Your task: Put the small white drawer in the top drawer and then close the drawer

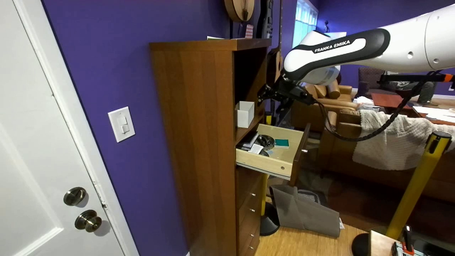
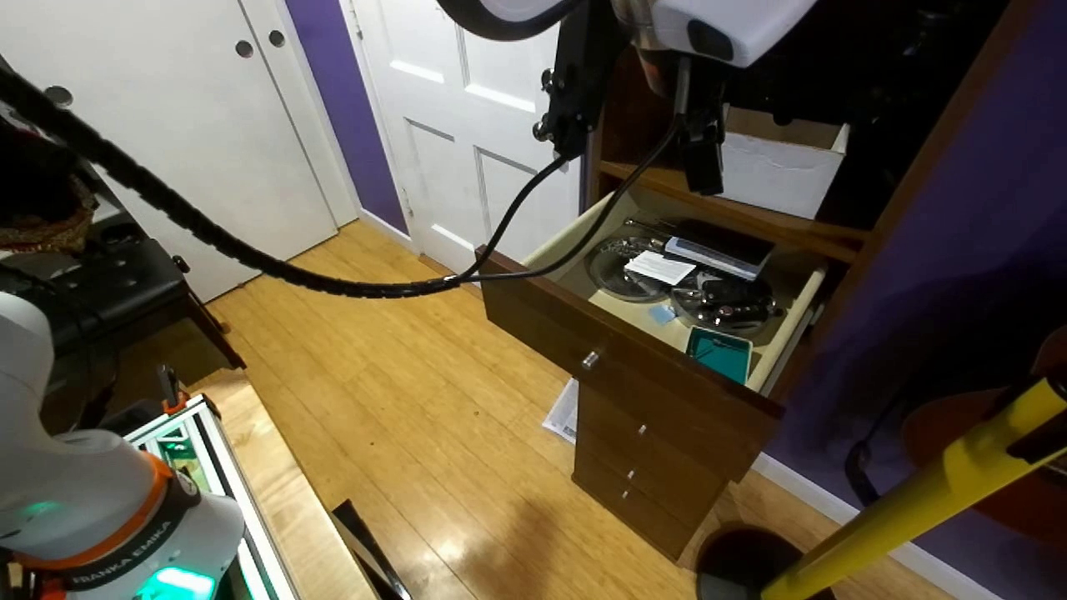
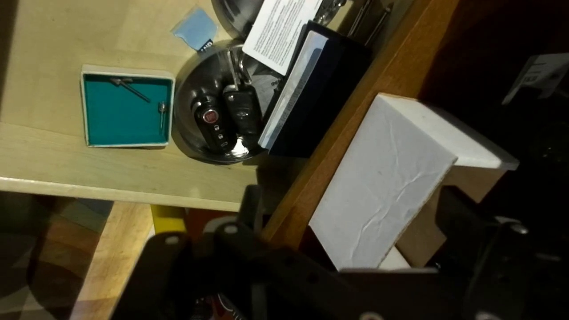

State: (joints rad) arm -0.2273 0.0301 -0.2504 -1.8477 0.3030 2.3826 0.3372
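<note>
The small white drawer (image 1: 244, 114) is a white open box resting on the cabinet shelf, just above the top drawer (image 1: 265, 163). That drawer is pulled out, its brown front (image 2: 617, 342) facing the room. My gripper (image 1: 263, 95) hovers at the shelf opening, close to the box's upper edge. In the wrist view my gripper (image 3: 353, 200) is open, with the small white drawer (image 3: 384, 178) showing between its widely spread fingers. One finger (image 3: 455, 209) overlaps the box's hollow; whether it touches cannot be made out. The arm partly covers the gripper in an exterior view.
Inside the drawer lie a teal-lined box (image 3: 126, 111), a metal bowl with keys (image 3: 213, 120), a white card (image 3: 284, 33) and a dark folder (image 3: 315, 98). A thick cable (image 2: 358, 289) hangs across the drawer's corner. A yellow post (image 2: 925, 492) stands beside the cabinet (image 1: 199, 142).
</note>
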